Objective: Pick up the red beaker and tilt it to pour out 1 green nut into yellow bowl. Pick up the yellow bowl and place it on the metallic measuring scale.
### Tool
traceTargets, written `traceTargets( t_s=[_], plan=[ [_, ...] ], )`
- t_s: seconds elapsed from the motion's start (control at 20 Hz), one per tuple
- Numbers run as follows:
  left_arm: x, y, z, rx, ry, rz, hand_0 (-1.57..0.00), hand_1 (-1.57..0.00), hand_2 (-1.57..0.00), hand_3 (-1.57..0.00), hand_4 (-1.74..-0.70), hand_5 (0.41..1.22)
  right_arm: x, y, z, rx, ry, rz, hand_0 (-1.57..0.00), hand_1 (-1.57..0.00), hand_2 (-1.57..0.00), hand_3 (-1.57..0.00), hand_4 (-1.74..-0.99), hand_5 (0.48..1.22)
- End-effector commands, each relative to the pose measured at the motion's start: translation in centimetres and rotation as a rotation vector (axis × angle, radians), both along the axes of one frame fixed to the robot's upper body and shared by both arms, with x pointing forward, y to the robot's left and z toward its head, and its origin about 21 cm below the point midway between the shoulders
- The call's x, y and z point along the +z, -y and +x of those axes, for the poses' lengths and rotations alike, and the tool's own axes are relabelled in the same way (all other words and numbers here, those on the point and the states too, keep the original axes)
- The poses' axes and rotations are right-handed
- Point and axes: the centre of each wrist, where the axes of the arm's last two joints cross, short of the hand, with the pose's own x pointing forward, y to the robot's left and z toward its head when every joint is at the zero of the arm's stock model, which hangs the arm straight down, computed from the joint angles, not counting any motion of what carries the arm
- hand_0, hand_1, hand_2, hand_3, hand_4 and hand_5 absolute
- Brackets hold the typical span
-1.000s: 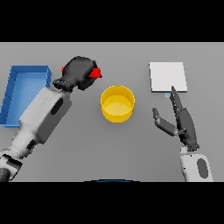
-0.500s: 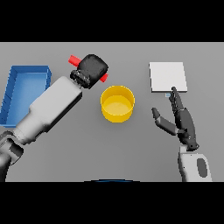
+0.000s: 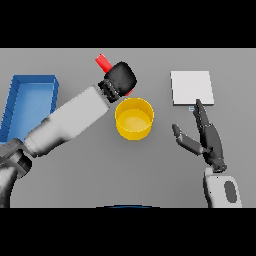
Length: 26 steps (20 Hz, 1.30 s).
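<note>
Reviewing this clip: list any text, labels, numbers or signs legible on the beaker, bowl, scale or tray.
None can be read.
Red beaker, in the left hand: plain, no marks visible.
Yellow bowl: plain.
Metallic measuring scale: blank top; a tiny bluish mark at its front edge is too small to read.
Blue tray: plain.

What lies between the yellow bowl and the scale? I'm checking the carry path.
In the head view, only bare grey table lies between the yellow bowl and the scale.
</note>
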Motion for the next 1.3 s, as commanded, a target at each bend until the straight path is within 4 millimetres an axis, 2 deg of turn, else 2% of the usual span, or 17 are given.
traceTargets(
  t_s=[0.0, 0.35, 0.8, 0.95, 1.0, 1.1, 1.15, 1.2, 1.25],
  plan=[
    [0.0, 0.1, 0.0, -0.014, 0.024, 0.028, -1.57, -1.57, -1.57, -1.51, -1.73, 1.221, 0.0, 0.1, 0.1, -0.006, -0.004, 0.001, 0.00, 0.00, 0.00, 0.00, -1.297, 0.602],
    [-0.6, 2.6, -0.6, -0.117, 0.085, 0.256, -1.57, -1.57, -1.57, -1.56, -1.74, 1.221, -0.3, 0.0, -0.1, 0.001, 0.005, -0.008, 0.00, 0.00, 0.00, 0.00, -1.290, 0.607],
    [-0.3, 3.7, -0.3, -0.134, 0.147, 0.400, -1.57, -1.57, -1.57, -1.57, -1.74, 1.221, -0.5, -0.2, 0.0, -0.016, 0.016, -0.031, 0.00, 0.00, 0.00, 0.00, -1.258, 0.587],
    [0.9, 4.1, -0.1, -0.152, 0.181, 0.400, -1.57, -1.57, -1.57, -1.57, -1.74, 1.221, -0.1, 0.0, 0.0, -0.019, 0.013, -0.037, 0.00, 0.00, 0.00, 0.00, -1.235, 0.584],
    [1.8, 4.0, 0.2, -0.148, 0.195, 0.402, -1.57, -1.57, -1.57, -1.57, -1.74, 1.221, -0.4, 0.2, -0.3, -0.015, 0.005, -0.031, 0.00, 0.00, 0.00, 0.00, -1.233, 0.585],
    [3.5, 4.0, 0.8, -0.134, 0.235, 0.369, -1.57, -1.57, -1.57, -1.57, -1.74, 1.159, -0.2, 0.1, 0.1, -0.012, 0.010, -0.033, 0.00, 0.00, 0.00, 0.00, -1.222, 0.590],
    [4.5, 3.6, 1.3, -0.124, 0.265, 0.362, -1.57, -1.57, -1.57, -1.57, -1.74, 1.171, -0.3, 0.0, 0.2, -0.005, 0.022, -0.021, 0.00, 0.00, 0.00, 0.00, -1.219, 0.595],
    [6.1, 3.6, 1.7, -0.125, 0.291, 0.331, -1.57, -1.39, -1.38, -1.57, -1.69, 1.181, -0.2, -0.2, 0.1, 0.003, 0.041, -0.025, 0.00, 0.00, 0.00, 0.00, -1.219, 0.601],
    [7.1, 3.3, 2.1, -0.126, 0.323, 0.302, -1.57, -1.27, -1.25, -1.57, -1.64, 1.189, -0.1, 0.0, 0.0, 0.003, 0.048, -0.015, 0.00, 0.00, 0.00, 0.00, -1.222, 0.609]
  ],
)
